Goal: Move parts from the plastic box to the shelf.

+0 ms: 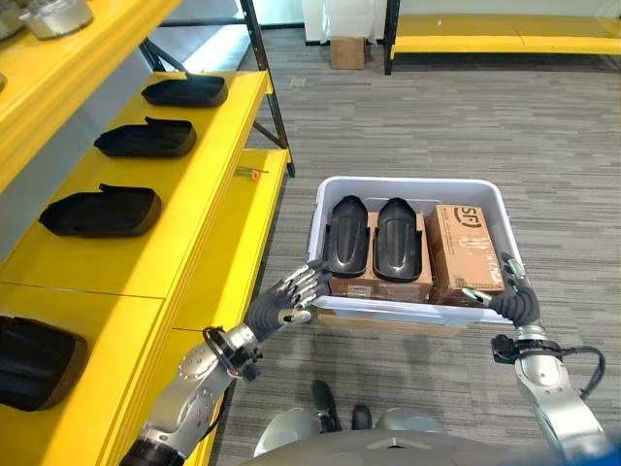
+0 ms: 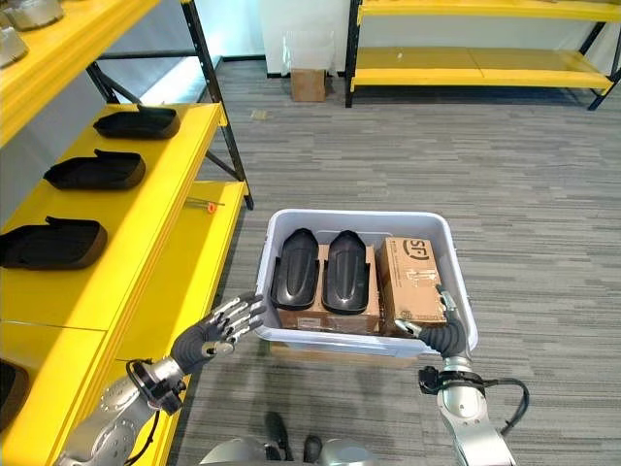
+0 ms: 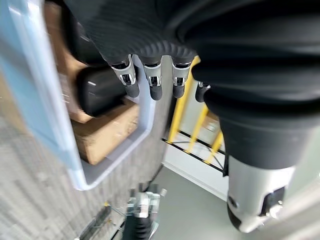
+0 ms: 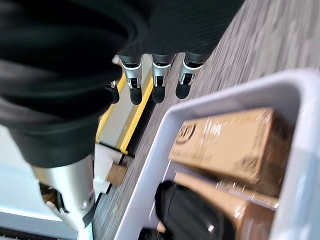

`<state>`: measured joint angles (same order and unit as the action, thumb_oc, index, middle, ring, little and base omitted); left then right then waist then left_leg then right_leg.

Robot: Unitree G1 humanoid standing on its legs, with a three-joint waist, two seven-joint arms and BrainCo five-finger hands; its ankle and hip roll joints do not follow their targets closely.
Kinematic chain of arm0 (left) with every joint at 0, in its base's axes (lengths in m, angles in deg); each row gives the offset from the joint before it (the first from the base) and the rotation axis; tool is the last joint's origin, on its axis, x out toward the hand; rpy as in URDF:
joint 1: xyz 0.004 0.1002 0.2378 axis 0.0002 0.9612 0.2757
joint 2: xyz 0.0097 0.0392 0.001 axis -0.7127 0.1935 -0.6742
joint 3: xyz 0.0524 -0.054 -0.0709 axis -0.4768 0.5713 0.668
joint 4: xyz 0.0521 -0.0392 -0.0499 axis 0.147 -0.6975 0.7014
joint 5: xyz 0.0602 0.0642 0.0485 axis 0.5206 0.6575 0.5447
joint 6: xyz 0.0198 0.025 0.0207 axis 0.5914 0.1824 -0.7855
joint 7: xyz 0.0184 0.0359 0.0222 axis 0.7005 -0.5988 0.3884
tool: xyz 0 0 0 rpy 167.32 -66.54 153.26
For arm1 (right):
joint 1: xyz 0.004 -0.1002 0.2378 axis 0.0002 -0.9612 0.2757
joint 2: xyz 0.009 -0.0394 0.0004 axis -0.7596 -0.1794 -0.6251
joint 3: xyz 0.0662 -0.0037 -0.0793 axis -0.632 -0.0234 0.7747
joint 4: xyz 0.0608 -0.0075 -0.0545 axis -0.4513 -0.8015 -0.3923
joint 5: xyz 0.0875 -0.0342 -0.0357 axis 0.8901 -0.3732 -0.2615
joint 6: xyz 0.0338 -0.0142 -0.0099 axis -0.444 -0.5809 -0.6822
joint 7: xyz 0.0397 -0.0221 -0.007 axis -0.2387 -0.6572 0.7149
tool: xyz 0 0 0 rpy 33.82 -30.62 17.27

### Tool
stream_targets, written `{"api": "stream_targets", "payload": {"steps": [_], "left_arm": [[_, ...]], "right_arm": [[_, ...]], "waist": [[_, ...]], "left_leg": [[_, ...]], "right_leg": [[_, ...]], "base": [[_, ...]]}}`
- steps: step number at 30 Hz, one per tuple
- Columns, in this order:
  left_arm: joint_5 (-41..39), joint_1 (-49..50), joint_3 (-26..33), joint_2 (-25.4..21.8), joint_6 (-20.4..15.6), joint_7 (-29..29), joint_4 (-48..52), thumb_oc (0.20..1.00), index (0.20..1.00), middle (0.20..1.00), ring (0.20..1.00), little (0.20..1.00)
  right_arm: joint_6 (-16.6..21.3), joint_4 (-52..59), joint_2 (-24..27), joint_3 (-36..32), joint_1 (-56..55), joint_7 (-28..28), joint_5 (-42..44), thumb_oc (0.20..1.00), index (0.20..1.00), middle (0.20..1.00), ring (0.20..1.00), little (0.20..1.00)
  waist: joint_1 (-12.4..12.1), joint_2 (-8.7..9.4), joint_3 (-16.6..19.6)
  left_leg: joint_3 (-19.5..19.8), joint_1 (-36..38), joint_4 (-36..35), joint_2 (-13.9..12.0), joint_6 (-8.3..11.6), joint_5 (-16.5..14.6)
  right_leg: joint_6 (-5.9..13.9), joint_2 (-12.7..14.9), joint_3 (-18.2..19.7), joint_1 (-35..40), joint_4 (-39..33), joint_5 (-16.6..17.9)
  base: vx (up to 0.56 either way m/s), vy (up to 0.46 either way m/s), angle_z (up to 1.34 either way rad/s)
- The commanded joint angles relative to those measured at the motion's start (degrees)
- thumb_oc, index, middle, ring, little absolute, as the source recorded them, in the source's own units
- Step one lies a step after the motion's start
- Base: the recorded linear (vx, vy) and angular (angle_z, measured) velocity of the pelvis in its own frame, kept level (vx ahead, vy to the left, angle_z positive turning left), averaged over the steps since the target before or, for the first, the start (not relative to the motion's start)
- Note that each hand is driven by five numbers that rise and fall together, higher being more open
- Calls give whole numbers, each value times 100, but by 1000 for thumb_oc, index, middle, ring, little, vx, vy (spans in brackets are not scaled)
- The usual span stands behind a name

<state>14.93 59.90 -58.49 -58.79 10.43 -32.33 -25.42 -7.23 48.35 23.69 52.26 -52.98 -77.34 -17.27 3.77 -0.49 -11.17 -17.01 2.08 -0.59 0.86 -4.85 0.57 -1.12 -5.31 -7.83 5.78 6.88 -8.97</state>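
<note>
A pale plastic box [image 1: 408,183] stands on the carpet in front of me. Inside it, two black moulded parts [image 1: 347,236] [image 1: 398,238] lie side by side on a flat cardboard carton, with a second cardboard carton [image 1: 464,250] to their right. My left hand [image 1: 286,299] is open with its fingers spread at the box's near left corner. My right hand [image 1: 512,299] is open at the near right corner, its fingers held above the rim. The yellow shelf [image 1: 199,184] runs along my left and carries several black parts [image 1: 100,212] in a row.
Grey metal parts [image 1: 53,15] sit on the upper shelf level. A black shelf post [image 1: 267,87] stands at the shelf's far end. A small orange item [image 1: 254,175] lies on the lower level. A cardboard box [image 1: 346,50] and another yellow rack [image 1: 505,39] stand at the back.
</note>
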Motion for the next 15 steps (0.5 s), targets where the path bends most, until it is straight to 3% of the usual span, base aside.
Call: {"api": "stream_targets", "payload": {"steps": [1,6,8,10,11,12,14,15], "left_arm": [[-161,-101,178,-36,-182,312,304,1000,1000,1000,1000,1000],[-196,-301,83,-135,-212,162,234,1000,1000,1000,1000,1000],[-161,-347,92,-175,-258,87,165,1000,1000,1000,1000,1000],[-200,-341,135,-184,-236,41,158,1000,1000,1000,1000,1000],[-157,-335,174,-213,-227,25,162,1000,1000,1000,1000,1000],[-118,-356,167,-266,-227,-6,162,1000,1000,1000,1000,1000],[-94,-376,162,-321,-199,-112,194,1000,1000,1000,1000,1000],[-38,-378,140,-320,-194,-344,153,1000,1000,1000,1000,1000]], "right_arm": [[324,444,155,-293,241,94,162,1000,1000,1000,1000,1000],[261,410,167,-203,464,139,130,1000,1000,1000,1000,1000],[135,423,107,-87,621,124,98,1000,1000,1000,1000,1000],[67,430,66,-31,676,134,96,1000,1000,1000,1000,1000],[50,412,19,27,716,110,70,1000,1000,1000,1000,1000],[88,330,-39,72,768,48,74,1000,1000,1000,1000,1000],[99,313,-112,100,761,-2,102,1000,1000,1000,1000,1000],[107,321,-205,195,804,58,109,1000,1000,1000,1000,1000]], "waist": [[-91,54,45],[-70,88,100],[-150,70,52],[-228,61,16],[-313,62,2],[-338,85,-41],[-309,97,-60],[-336,139,-77]], "left_leg": [[18,249,-394,11,461,-44],[-273,418,-441,113,331,-203],[-439,480,-441,80,243,-277],[-529,513,-441,37,220,-292],[-508,589,-441,24,222,-376],[-468,663,-441,24,212,-414],[-438,682,-440,-23,208,-313],[-522,729,-415,-31,207,-410]], "right_leg": [[761,579,-284,-296,105,541],[939,647,-499,-458,555,712],[1123,853,-729,-770,1344,870],[1211,1091,-930,-848,1567,932],[1353,1376,-1079,-814,1578,954],[1421,1543,-1069,-764,1412,1074],[1364,1670,-866,-703,744,1467],[1489,2043,-808,-779,413,2002]], "base": [[91,183,-55],[33,207,-27],[3,134,-42],[29,28,-28],[92,-66,-38],[56,-168,-34],[37,-350,-10],[151,-486,4]]}}
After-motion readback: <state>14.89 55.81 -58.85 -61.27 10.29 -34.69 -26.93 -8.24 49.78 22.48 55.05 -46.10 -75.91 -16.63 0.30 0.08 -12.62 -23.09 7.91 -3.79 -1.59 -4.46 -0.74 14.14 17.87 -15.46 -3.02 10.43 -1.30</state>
